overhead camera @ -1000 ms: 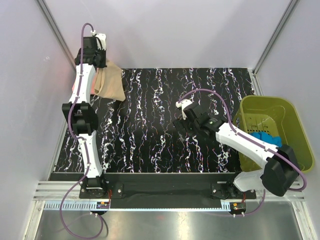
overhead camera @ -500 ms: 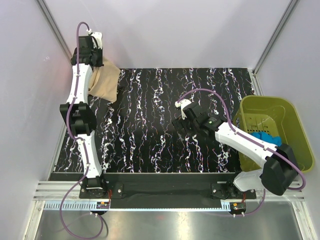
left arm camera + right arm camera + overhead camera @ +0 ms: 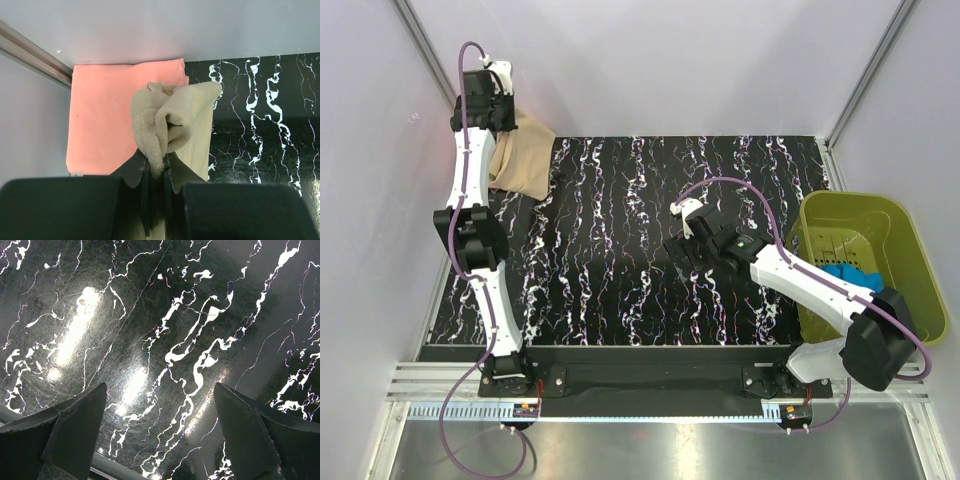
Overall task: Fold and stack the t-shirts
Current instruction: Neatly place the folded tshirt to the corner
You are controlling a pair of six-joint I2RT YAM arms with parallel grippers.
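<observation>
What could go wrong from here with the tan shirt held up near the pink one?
1. The left gripper pinches the tan t-shirt by a bunched fold, so it may land crumpled, not flat, on the folded salmon-pink t-shirt.
2. That shirt lies tight against the wall, leaving the arm little room.
3. The right gripper hangs open over the table, too far off to help.

The worktop [image 3: 620,250] is black, veined with white marbling and faint violet threads; the tan shirt [image 3: 192,107] is plain beige, its ribbed collar the same tone; the pink shirt [image 3: 105,115] is plain salmon; the basket [image 3: 865,230] is olive-green; the bundle [image 3: 845,272] in it looks bright blue, though it is too small to tell any pattern; the arms [image 3: 800,278] are white with black joints; the cables [image 3: 725,181] purple; the fingers [image 3: 75,425] black.
</observation>
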